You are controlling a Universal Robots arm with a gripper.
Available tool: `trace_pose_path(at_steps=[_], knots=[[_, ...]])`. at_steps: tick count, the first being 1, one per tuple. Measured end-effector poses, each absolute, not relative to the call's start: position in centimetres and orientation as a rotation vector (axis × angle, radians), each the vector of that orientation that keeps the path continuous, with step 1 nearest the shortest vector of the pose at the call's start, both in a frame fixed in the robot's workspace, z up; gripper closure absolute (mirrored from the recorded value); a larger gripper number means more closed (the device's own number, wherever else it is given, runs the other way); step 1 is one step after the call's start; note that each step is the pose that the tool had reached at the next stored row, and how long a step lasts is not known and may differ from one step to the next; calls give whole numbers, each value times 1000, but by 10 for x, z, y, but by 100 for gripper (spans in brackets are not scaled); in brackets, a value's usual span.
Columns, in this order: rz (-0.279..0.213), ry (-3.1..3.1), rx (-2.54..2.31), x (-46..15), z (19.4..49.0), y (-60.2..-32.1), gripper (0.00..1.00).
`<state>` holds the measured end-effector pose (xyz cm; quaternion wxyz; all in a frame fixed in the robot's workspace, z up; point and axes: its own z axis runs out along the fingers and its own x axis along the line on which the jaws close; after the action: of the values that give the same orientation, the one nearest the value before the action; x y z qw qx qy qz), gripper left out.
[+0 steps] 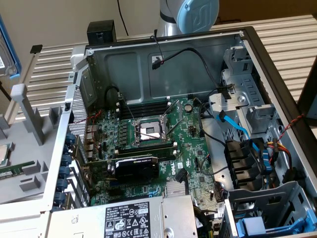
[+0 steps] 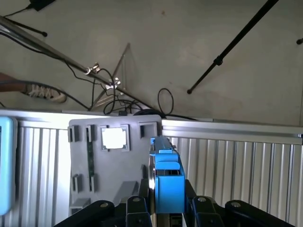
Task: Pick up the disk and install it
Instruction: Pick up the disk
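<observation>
In the wrist view the disk stands edge-on in its bright blue plastic frame, with a thin strip of silver metal showing along one side. My gripper is shut on it, and its black fingers press against both flat sides. The held disk hangs above a grey parts holder on the slatted table. The open computer case lies in the middle of the exterior view, with the arm's blue-capped joint behind its back wall.
Metal drive cages line the case on the exterior view's right, with a blue tray in the lower bay. The silver power-supply box sits at the front, and cables cross the motherboard. A blue-rimmed object is cut by the left edge.
</observation>
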<state>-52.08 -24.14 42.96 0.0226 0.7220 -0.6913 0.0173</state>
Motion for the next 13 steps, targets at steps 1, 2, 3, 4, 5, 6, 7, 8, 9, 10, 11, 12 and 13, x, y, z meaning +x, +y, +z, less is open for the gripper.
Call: trace_pose_path(at_steps=[1, 2, 3, 4, 5, 6, 7, 8, 9, 10, 11, 12, 13], knots=[[55, -2141, 2236, -520, 431, -240, 63], [55, -2142, 2237, -519, 433, -238, 63], [56, -2142, 2237, -518, 436, -237, 63], [57, -2142, 2237, -517, 438, -235, 63], [58, -2142, 2237, -516, 441, -234, 63], [59, -2143, 2237, -515, 445, -233, 63], [59, -2143, 2238, -514, 449, -232, 63], [60, -2143, 2238, -511, 453, -232, 63], [60, -2143, 2238, -510, 456, -232, 63], [61, -2144, 2238, -508, 460, -232, 63], [61, -2144, 2238, -506, 464, -231, 63], [62, -2144, 2238, -504, 467, -231, 63], [62, -2144, 2239, -501, 471, -231, 63]])
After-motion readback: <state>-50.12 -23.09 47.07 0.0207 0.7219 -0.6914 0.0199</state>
